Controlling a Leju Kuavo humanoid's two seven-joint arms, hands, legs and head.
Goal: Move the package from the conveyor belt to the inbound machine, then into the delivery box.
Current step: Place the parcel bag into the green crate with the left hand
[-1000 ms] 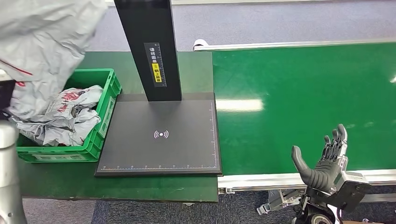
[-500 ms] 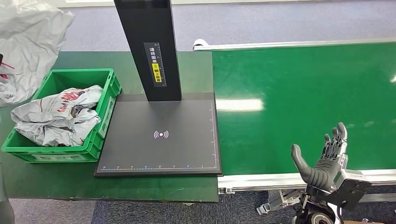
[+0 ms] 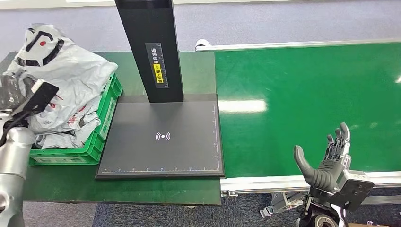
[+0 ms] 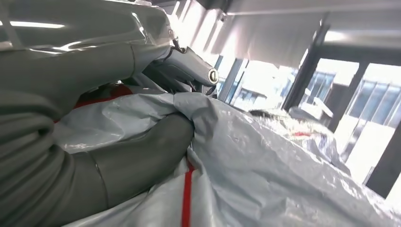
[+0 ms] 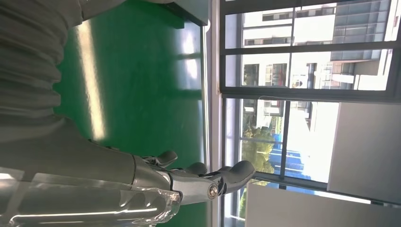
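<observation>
Our left hand holds the package over the green box.

We grip the package (image 3: 61, 80) in our left hand (image 4: 156, 142), thumb pressed into the crinkly plastic. It hangs right above the delivery box (image 3: 106, 118), at about 9 o'clock from the black inbound machine (image 3: 163, 137), so we think the next move is straight down. The package is a soft, shiny grey bag with black marks and a red stripe. More bags lie under it. Our right hand (image 3: 328, 163) is open, holding nothing, by the conveyor belt (image 3: 307, 94).
</observation>
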